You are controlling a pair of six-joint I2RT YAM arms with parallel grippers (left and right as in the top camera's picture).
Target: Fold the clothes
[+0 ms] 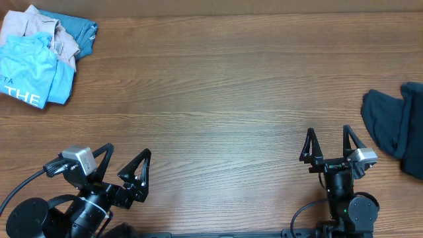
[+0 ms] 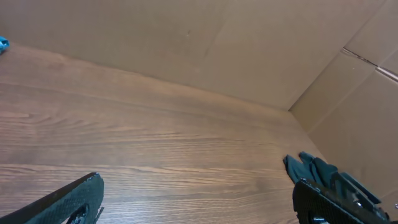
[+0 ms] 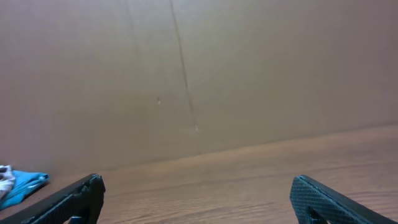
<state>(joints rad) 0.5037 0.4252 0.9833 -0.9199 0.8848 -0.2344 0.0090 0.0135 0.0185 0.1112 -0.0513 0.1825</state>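
The clothes, a light sky-blue T-shirt (image 1: 30, 76) with white lettering, lie crumpled at the table's far left corner, partly under a beige garment (image 1: 33, 26). My left gripper (image 1: 127, 151) stands open near the front left edge, far from the shirt, with nothing between its fingers. In the left wrist view this gripper (image 2: 198, 186) shows only bare wood between its wide jaws. My right gripper (image 1: 328, 130) is open at the front right, also with nothing in it. A strip of blue cloth (image 3: 25, 182) shows far off at the left in the right wrist view.
A denim-blue garment (image 1: 79, 30) lies behind the beige one. A dark navy garment (image 1: 400, 125) lies heaped at the table's right edge, also seen in the left wrist view (image 2: 311, 168). A cardboard wall (image 2: 186, 50) rises along the table's far side.
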